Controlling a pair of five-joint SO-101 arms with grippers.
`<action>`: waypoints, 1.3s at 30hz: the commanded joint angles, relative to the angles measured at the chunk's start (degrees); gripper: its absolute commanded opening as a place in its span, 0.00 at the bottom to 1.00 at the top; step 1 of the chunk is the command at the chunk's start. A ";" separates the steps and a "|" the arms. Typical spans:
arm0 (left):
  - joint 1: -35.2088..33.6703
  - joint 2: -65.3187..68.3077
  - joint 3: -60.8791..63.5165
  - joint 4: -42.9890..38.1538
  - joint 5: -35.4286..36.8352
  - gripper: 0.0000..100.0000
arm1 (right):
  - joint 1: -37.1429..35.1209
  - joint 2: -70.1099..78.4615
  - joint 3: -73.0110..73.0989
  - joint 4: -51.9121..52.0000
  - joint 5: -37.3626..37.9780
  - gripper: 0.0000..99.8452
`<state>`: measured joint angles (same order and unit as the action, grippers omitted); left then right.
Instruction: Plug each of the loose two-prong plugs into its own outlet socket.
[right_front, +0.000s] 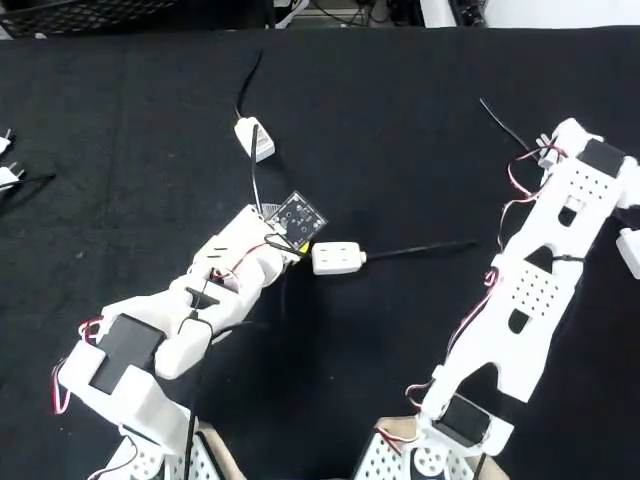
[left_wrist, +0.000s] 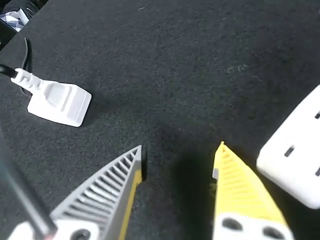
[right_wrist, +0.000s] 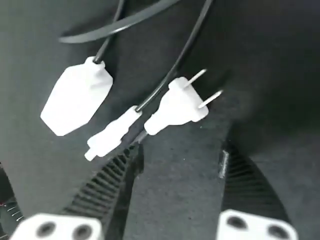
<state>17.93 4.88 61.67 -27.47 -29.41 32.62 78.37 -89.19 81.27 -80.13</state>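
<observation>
Approach stage: left gripper (left_wrist: 177, 167) open and empty just beside the outlet socket (left_wrist: 295, 155) on the bench (right_front: 420, 150), right gripper (right_wrist: 180, 152) open near a loose two-prong plug (right_wrist: 177, 106) (prongs angled away); the next move likely calls for a square grasp of its body

Left hand (left_wrist: 180, 146): bare worktop (left_wrist: 200, 60) between spread fingers (left_wrist: 235, 180) and ahead. Outlet block (left_wrist: 295, 155) and white plug (left_wrist: 57, 102) flank this lane, both untouched.

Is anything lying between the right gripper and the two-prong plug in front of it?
No. In the right wrist view the stretch between the right gripper and the two-prong plug is bare black cloth.
</observation>
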 joint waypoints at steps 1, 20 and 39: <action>-0.48 -2.55 -0.13 -0.88 -0.44 0.24 | 2.99 1.36 -2.77 -3.52 -3.16 0.24; -0.48 -2.55 -0.13 -0.88 -0.44 0.24 | 8.79 11.03 -2.86 -12.84 6.77 0.01; -0.48 -2.55 -0.13 -0.88 -0.44 0.24 | -4.66 -1.80 -6.29 -0.26 21.01 0.01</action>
<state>17.93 4.88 61.67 -27.47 -29.41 30.68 82.59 -94.37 78.73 -61.23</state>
